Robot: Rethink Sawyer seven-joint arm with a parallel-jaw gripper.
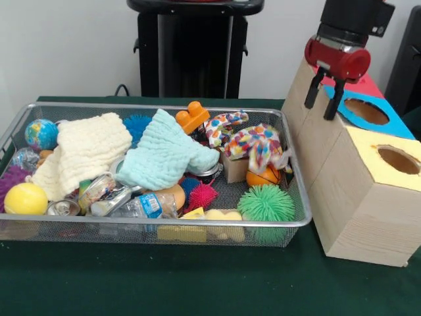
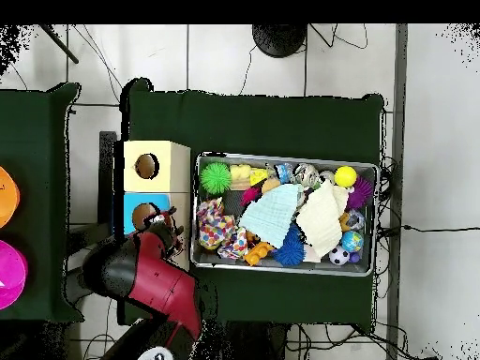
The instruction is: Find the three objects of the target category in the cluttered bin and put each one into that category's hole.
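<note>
The cluttered bin is a wide wire-mesh tray on the green table; it also shows in the overhead view. It holds a cream cloth, a light blue cloth, a spotted cloth, a green spiky ball, a yellow ball, a globe ball, a plastic bottle and a can. My gripper hangs open and empty to the right of the bin, beside the blue-topped box's hole. In the overhead view the gripper is beside the blue box.
Wooden boxes stand right of the bin: a yellow-topped one with a round hole nearest, the blue-topped one behind it, a red-topped one further back. The robot pedestal stands behind the bin. Orange and pink discs lie on a side table.
</note>
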